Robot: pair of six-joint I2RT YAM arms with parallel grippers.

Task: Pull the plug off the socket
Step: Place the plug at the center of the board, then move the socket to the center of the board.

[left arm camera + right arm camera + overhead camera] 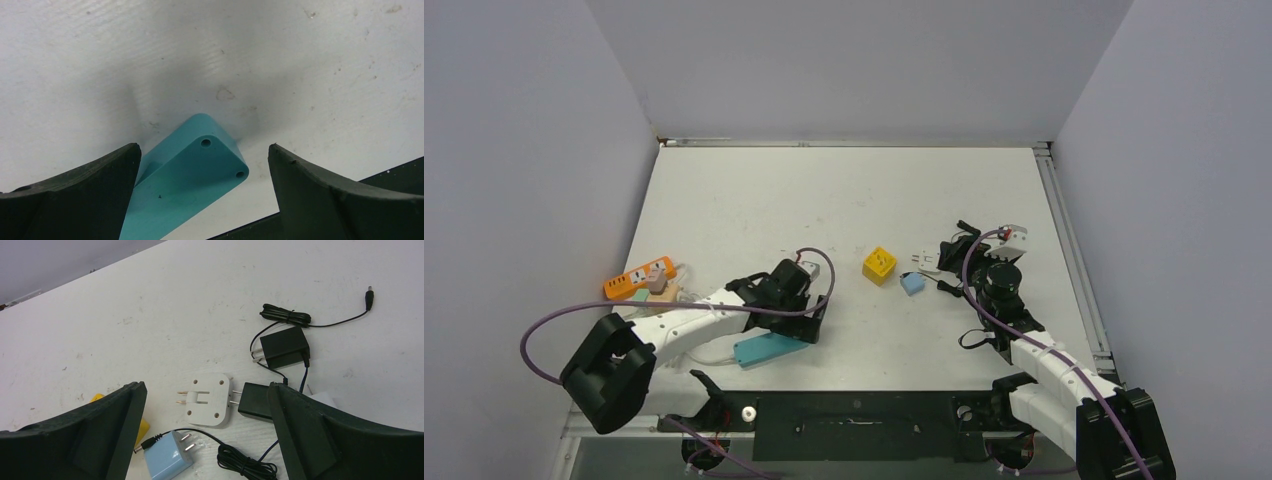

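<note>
A white socket adapter (210, 400) lies on the table with a black plug (255, 401) pushed into its right side, the pins partly showing. In the top view the adapter (927, 262) lies just left of my right gripper (949, 262). My right gripper (206, 387) hangs above the pair, open and empty. My left gripper (204, 147) is open, its fingers either side of the end of a teal power strip (185, 185) without touching it. In the top view my left gripper (809, 328) is over the teal strip (769, 348).
A light blue charger (167, 455) with a coiled black cable (245, 465) lies in front of the adapter. A yellow cube (879, 265) lies to its left. A second black adapter (284, 347) lies behind. An orange power strip (639, 278) holding a beige plug (659, 283) lies far left.
</note>
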